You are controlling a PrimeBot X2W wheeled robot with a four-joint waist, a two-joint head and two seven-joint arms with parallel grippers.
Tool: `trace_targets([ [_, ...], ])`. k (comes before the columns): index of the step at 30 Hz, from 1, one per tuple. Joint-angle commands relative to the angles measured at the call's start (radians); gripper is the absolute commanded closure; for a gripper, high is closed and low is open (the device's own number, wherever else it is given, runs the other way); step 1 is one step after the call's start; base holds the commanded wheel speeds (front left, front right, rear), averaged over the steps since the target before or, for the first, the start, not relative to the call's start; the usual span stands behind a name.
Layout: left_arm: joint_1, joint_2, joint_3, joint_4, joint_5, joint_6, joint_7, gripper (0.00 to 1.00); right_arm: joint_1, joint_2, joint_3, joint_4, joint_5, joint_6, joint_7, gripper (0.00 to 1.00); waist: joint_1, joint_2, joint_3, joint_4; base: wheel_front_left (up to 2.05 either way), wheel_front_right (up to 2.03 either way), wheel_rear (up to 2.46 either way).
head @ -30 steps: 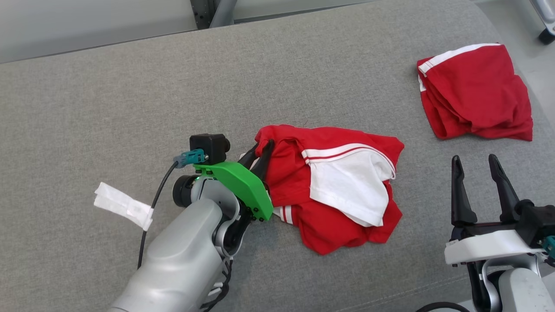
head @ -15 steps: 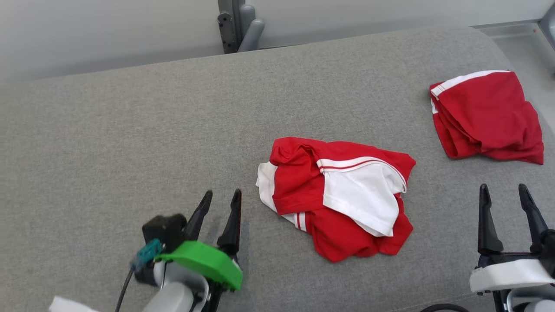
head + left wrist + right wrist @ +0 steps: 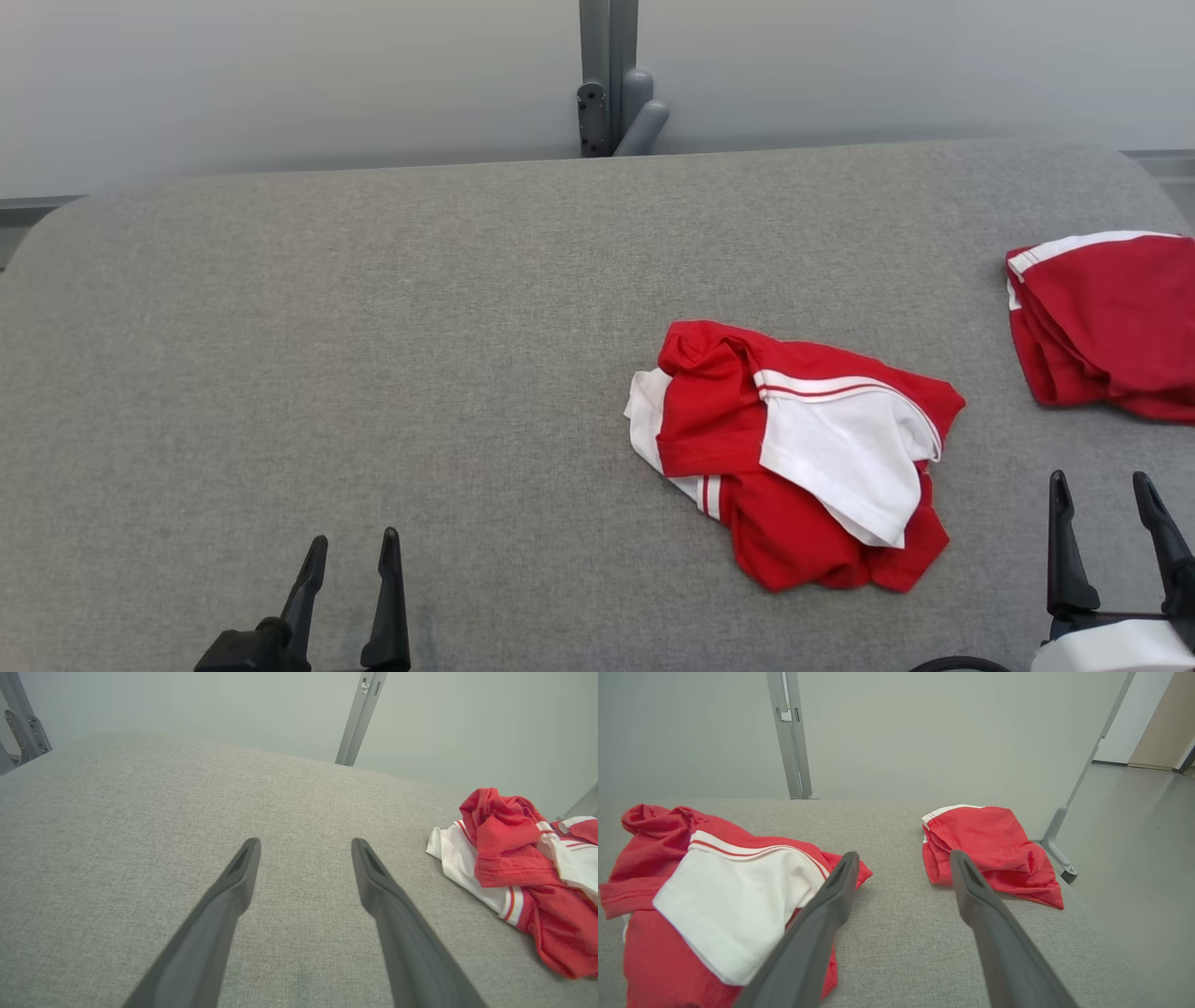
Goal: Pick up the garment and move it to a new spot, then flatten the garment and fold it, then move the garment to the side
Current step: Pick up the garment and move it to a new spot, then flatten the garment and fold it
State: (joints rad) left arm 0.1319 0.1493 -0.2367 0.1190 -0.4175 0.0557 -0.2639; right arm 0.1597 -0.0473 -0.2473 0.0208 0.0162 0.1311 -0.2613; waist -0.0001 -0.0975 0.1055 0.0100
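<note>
Held left gripper (image 3: 353,541) and right gripper (image 3: 1100,481) spread and empty, clear of crumpled garment (image 3: 803,448) lying right of centre on grey cushion (image 3: 373,327); risked pinching bunched layers together, or seizing second red garment (image 3: 1102,317) instead.

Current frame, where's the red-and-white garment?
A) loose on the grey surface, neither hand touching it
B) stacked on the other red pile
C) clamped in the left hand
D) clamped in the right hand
A: the red-and-white garment lies crumpled on the grey surface, while the left hand and the right hand both stand open and apart from it.
</note>
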Motion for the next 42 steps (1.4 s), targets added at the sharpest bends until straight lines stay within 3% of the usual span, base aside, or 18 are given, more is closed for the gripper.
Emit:
trace_targets([
  [1, 0.016, -0.023, 0.026, -0.001, 0.023, -0.031, 0.0, 0.0, 0.016, -0.003, -0.003, 0.004, 0.007, -0.001, -0.001, 0.0, 0.0001, 0.0001, -0.025, 0.038, 0.0, 0.0, 0.0],
  [4, -0.002, -0.054, 0.056, -0.006, 0.051, -0.066, 0.0, 0.0, 0.012, -0.003, 0.004, 0.002, 0.004, -0.001, -0.001, 0.0, 0.0001, 0.0001, -0.026, 0.041, 0.0, 0.0, 0.0],
  [16, 0.062, -0.091, 0.19, -0.001, 0.142, -0.114, 0.0, 0.0, 0.026, -0.012, 0.011, -0.001, -0.004, -0.001, -0.001, 0.0, 0.0001, 0.0001, -0.043, 0.012, 0.0, 0.0, 0.0],
  [31, 0.064, -0.099, 0.217, 0.015, 0.154, -0.161, 0.0, 0.0, 0.032, -0.014, 0.023, 0.007, 0.007, -0.001, -0.001, 0.0, 0.0001, 0.0001, -0.046, 0.03, 0.0, 0.0, 0.0],
  [36, 0.033, -0.099, 0.157, 0.056, 0.084, -0.165, 0.0, 0.0, 0.026, -0.014, 0.025, 0.007, 0.011, -0.001, -0.001, 0.0, 0.0001, 0.0001, -0.038, 0.033, 0.0, 0.0, 0.0],
  [39, -0.014, -0.099, 0.075, 0.128, -0.037, -0.166, 0.007, 0.0, 0.01, -0.013, 0.035, 0.009, 0.007, -0.001, -0.002, 0.0, 0.0001, 0.0001, -0.027, 0.024, 0.0, 0.0, 0.0],
  [40, -0.064, -0.098, 0.011, 0.165, -0.145, -0.155, 0.034, 0.0, 0.002, -0.013, 0.047, 0.009, 0.006, -0.001, -0.002, 0.0, 0.0001, 0.0001, -0.02, 0.013, 0.0, 0.0, 0.0],
  [42, -0.113, -0.098, -0.066, 0.187, -0.232, -0.143, 0.078, 0.0, -0.001, -0.013, 0.056, 0.009, 0.009, -0.001, -0.002, 0.0, 0.0001, 0.0001, -0.012, -0.001, 0.0, 0.0, 0.0],
])
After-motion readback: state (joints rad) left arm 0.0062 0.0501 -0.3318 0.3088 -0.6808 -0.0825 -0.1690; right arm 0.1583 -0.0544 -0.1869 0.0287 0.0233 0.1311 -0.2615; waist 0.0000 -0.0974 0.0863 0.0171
